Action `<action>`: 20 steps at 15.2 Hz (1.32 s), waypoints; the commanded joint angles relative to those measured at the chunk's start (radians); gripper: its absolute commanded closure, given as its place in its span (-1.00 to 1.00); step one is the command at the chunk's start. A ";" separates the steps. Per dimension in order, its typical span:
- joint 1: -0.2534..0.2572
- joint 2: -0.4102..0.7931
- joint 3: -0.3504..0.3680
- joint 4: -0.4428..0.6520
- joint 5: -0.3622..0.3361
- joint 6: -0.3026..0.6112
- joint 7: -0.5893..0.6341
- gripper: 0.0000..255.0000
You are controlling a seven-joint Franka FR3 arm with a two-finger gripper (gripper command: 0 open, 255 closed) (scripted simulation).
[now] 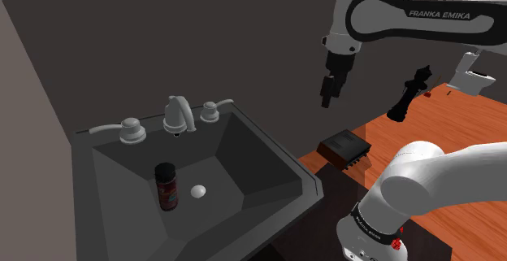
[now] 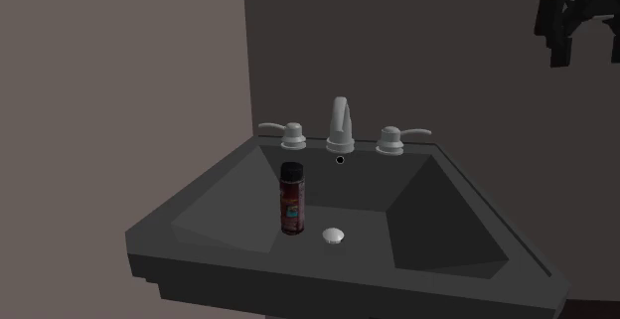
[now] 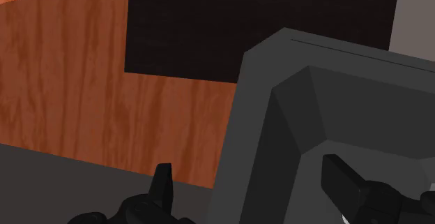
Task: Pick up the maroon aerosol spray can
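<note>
Dark walls (image 2: 119,69) stand behind the sink (image 1: 302,176), and our fingers (image 3: 164,181) hang wide apart with nothing in them, high over one side of it. Down in the bowl, well apart from the fingers, the maroon spray can (image 1: 167,188) stands upright just beside the white drain (image 1: 198,191). We think it is light, hard and smooth, so it could slip or tip; we should pinch it around the middle of its round body.

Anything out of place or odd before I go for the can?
The dark maroon spray can stands upright inside the sink basin, beside the drain, which is an unusual place for it. A black chess piece stands upright on the wooden surface. Nothing looks spilled.
</note>
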 commanded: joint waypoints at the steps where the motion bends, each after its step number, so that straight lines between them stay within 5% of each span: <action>1: 0.000 0.000 0.000 0.000 0.000 0.000 0.000 -1.00; 20: 0.145 0.515 0.202 0.097 0.206 0.422 0.247 -1.00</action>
